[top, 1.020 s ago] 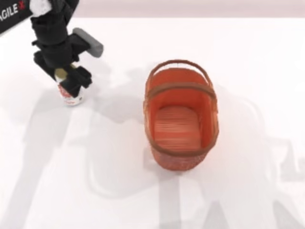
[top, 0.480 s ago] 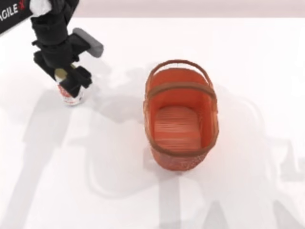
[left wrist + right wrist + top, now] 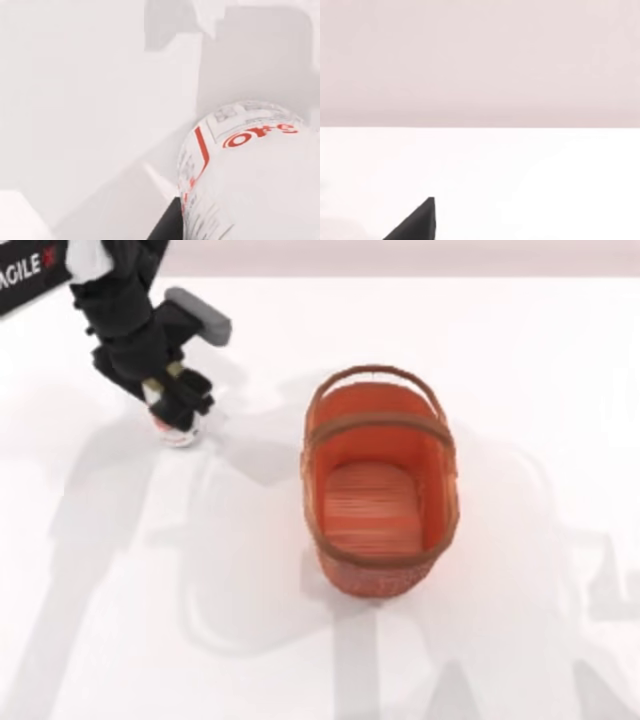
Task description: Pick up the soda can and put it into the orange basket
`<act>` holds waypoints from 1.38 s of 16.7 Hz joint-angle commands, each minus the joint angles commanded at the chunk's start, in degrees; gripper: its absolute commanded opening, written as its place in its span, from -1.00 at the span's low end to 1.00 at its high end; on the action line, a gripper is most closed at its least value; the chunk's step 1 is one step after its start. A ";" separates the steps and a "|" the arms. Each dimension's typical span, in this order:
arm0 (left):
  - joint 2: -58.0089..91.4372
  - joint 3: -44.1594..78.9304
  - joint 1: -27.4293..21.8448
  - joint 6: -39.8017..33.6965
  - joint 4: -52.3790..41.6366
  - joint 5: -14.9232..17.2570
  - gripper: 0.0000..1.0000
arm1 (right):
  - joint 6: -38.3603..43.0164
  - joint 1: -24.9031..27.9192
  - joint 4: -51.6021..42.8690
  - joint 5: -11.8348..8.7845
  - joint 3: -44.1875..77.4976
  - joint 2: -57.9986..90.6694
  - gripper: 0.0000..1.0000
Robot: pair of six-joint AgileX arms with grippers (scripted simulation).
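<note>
The soda can (image 3: 180, 432), white with red print, is in my left gripper (image 3: 172, 408), which is shut on it near the table's back left. The black arm hides most of the can from above. Up close in the left wrist view, the soda can (image 3: 250, 170) fills one corner, with one black finger (image 3: 170, 229) pressed against its side. The orange basket (image 3: 441, 480) stands upright at the table's middle, to the right of the can and well apart from it. Its brown handle (image 3: 378, 423) arches across it and its slatted floor holds nothing. My right arm is outside the top view.
White table all round, crossed by grey shadows. The right wrist view shows only one dark fingertip (image 3: 420, 222) over bare table and a pale back wall.
My left gripper has carried the soda can a short way to the right, toward the basket. The basket has not moved.
</note>
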 joint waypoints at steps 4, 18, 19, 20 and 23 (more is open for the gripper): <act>-2.35 -5.61 -1.08 -4.97 15.78 11.14 -1.00 | 0.00 0.00 0.00 0.00 0.00 0.00 1.00; -16.88 -33.55 -5.64 -27.44 89.74 59.14 -1.00 | 0.00 0.00 0.00 0.00 0.00 0.00 1.00; -17.81 -34.87 -5.84 -28.42 92.77 61.37 -1.00 | 0.00 0.00 0.00 0.00 0.00 0.00 1.00; -18.62 -35.97 -5.99 -29.22 95.18 63.22 -1.00 | 0.00 0.00 0.00 0.00 0.00 0.00 1.00; -20.01 -37.71 -6.22 -30.46 98.75 66.07 -1.00 | 0.00 0.00 0.00 0.00 0.00 0.00 1.00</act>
